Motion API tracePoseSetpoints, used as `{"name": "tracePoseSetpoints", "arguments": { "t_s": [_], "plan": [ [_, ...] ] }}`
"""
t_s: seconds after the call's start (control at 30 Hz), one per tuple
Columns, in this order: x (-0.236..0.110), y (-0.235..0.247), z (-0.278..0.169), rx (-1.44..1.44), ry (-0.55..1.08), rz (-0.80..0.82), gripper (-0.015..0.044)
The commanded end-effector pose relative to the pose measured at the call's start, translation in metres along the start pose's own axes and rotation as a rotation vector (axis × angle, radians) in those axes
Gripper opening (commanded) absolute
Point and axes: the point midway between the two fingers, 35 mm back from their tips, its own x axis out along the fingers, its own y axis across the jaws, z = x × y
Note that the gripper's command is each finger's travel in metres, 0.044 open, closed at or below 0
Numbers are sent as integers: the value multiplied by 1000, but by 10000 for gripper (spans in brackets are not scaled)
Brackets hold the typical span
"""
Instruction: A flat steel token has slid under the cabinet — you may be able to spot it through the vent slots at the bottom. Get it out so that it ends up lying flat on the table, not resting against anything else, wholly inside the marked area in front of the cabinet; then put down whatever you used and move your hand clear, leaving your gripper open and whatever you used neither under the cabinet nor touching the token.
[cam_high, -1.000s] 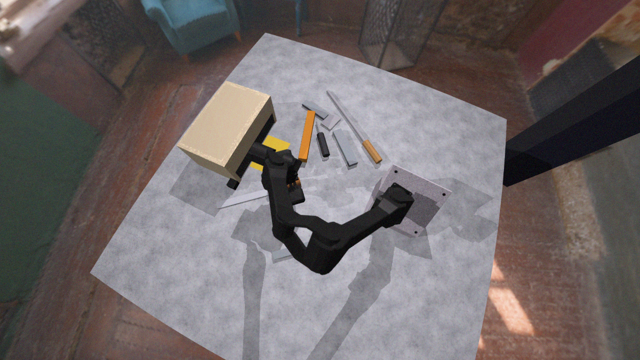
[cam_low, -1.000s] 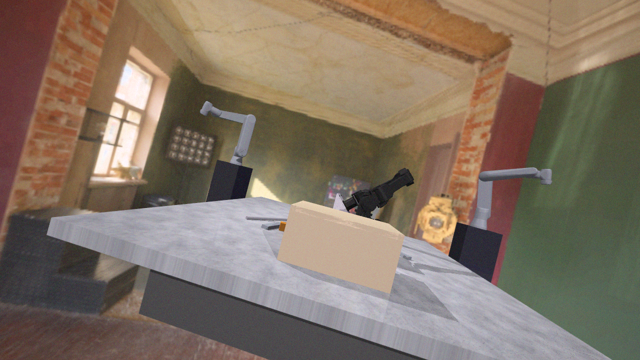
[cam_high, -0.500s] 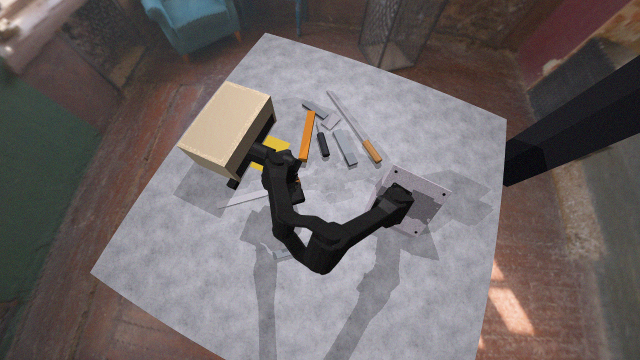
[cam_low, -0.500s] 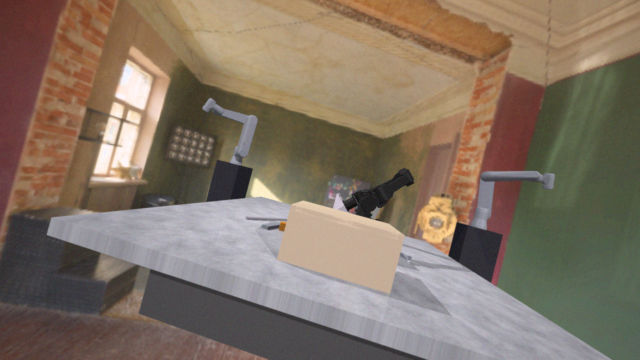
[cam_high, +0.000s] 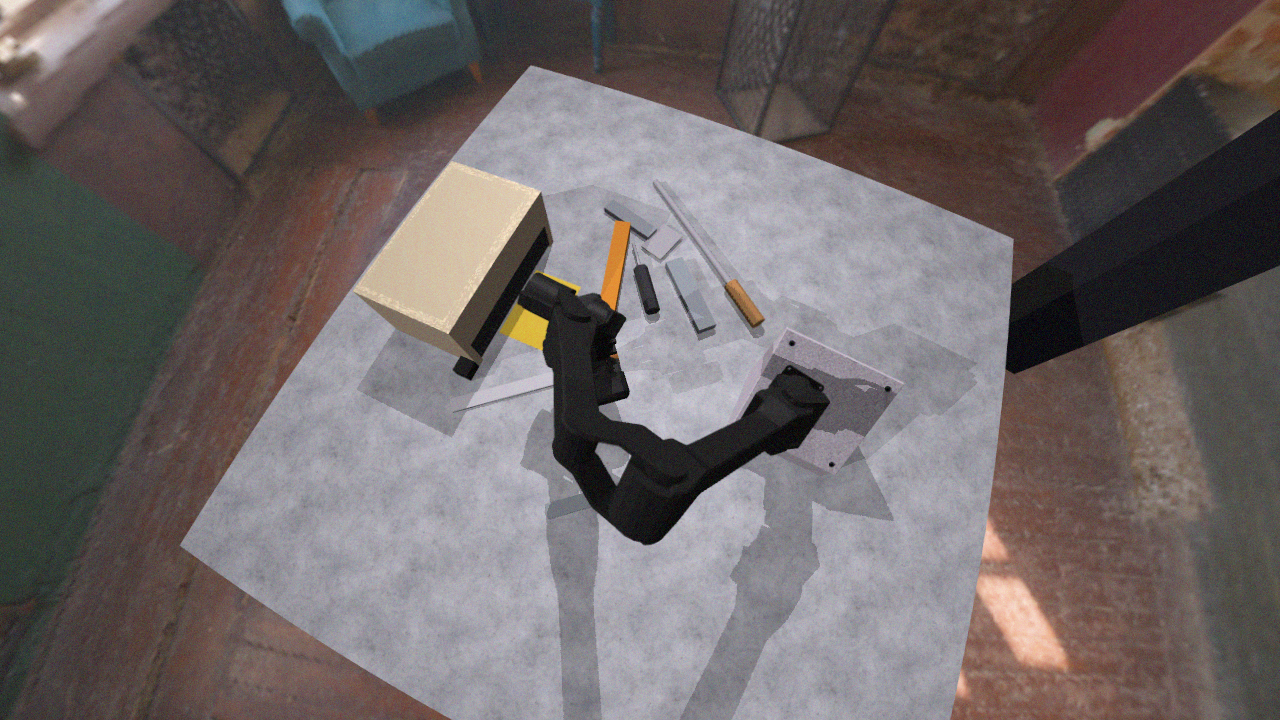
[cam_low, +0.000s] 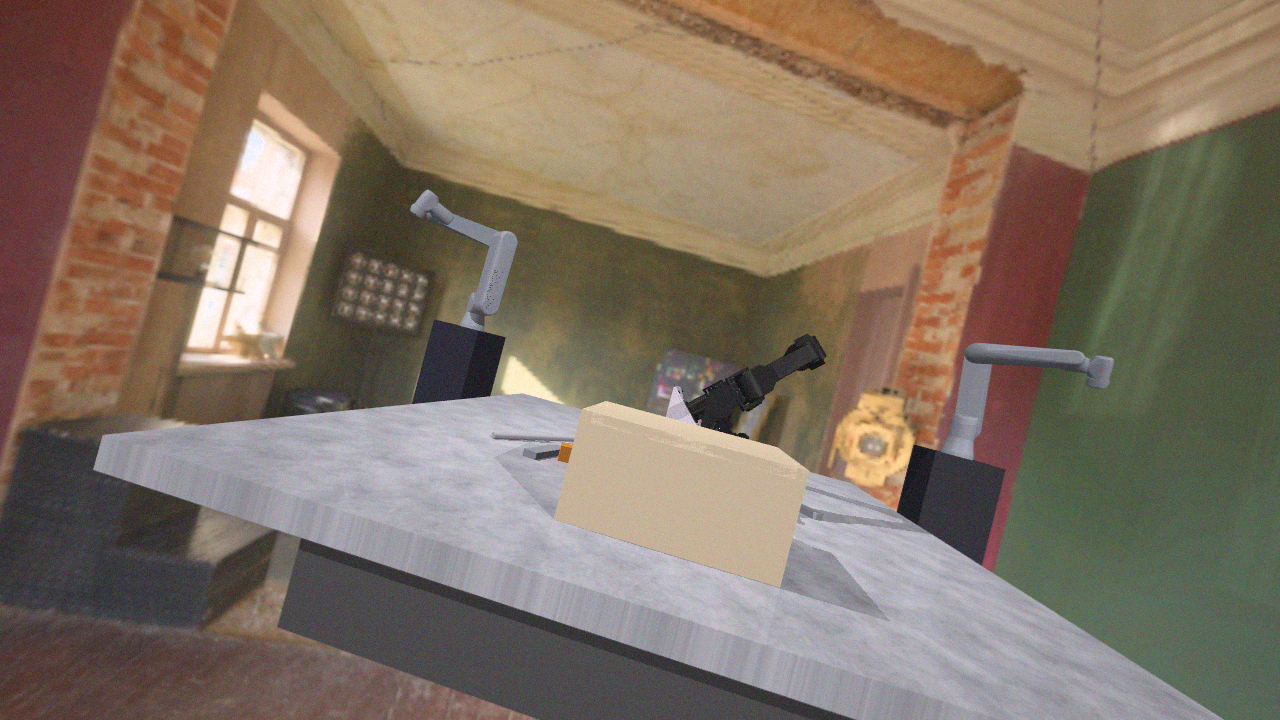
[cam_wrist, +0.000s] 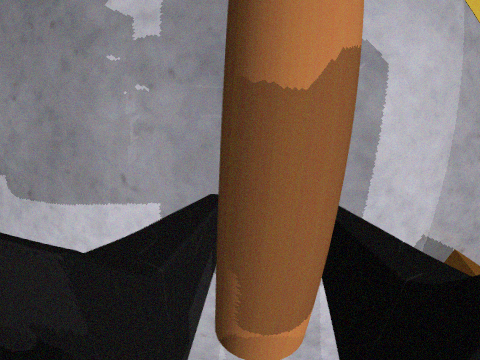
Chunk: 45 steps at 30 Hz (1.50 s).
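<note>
My gripper (cam_wrist: 271, 212) (cam_high: 612, 361) is shut on the orange-brown wooden handle (cam_wrist: 287, 140) of a long tool, low over the table. The tool's thin pale blade (cam_high: 501, 392) runs out to the lower left, past the cabinet's corner. The beige cabinet (cam_high: 447, 250) (cam_low: 680, 488) stands at the left with a dark gap along its bottom front. The yellow marked area (cam_high: 528, 329) lies in front of it, partly under my arm. No view shows the steel token. In the exterior view the cabinet hides my gripper.
Right of the cabinet lie an orange bar (cam_high: 614, 264), a small black tool (cam_high: 646, 288), grey bars (cam_high: 691, 293) (cam_high: 631, 217), a small grey plate (cam_high: 663, 241) and a second long blade with a wooden handle (cam_high: 744, 302). My arm's base plate (cam_high: 850, 376) is at the right.
</note>
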Motion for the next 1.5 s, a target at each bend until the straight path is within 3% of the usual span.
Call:
{"name": "tracePoseSetpoints", "arguments": {
  "t_s": [0.0,0.2,1.47],
  "plan": [
    [-2,0,-17,2,0,-4,0],
    [-2,0,-43,3,1,-4,0],
    [-75,9,-61,3,5,-6,0]
  ]
}}
